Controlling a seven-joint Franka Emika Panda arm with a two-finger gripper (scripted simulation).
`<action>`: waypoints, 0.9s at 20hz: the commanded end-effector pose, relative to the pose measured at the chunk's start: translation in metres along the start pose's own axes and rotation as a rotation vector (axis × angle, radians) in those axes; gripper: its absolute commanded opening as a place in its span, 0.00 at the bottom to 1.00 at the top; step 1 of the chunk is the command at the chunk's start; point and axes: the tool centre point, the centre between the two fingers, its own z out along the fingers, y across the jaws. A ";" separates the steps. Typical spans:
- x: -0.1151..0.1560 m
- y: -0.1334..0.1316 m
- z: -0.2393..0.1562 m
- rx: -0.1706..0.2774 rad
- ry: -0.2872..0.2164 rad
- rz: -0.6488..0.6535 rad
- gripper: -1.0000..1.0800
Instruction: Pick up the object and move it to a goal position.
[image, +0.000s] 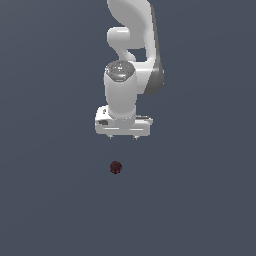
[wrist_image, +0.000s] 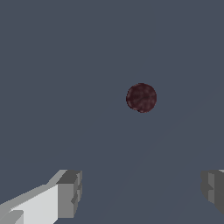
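Note:
The object (image: 115, 167) is a tiny dark maroon ball with a speckled surface, lying on the grey floor. In the wrist view the object (wrist_image: 141, 98) shows as a round dark red spot, apart from the fingers. My gripper (image: 123, 137) hangs above the ball on the white arm, slightly toward the exterior view's right of it, not touching it. In the wrist view the gripper (wrist_image: 142, 194) stands open, its two grey fingertips (wrist_image: 71, 193) wide apart with nothing between them.
A plain dark grey floor (image: 55, 200) spreads all around. The white arm (image: 135, 50) rises out of the exterior view's top edge. No goal marker shows.

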 end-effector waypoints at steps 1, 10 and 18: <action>0.001 -0.007 -0.004 0.000 0.007 -0.018 0.96; 0.003 -0.006 -0.003 -0.001 0.006 -0.040 0.96; 0.010 -0.003 0.005 -0.006 0.005 -0.146 0.96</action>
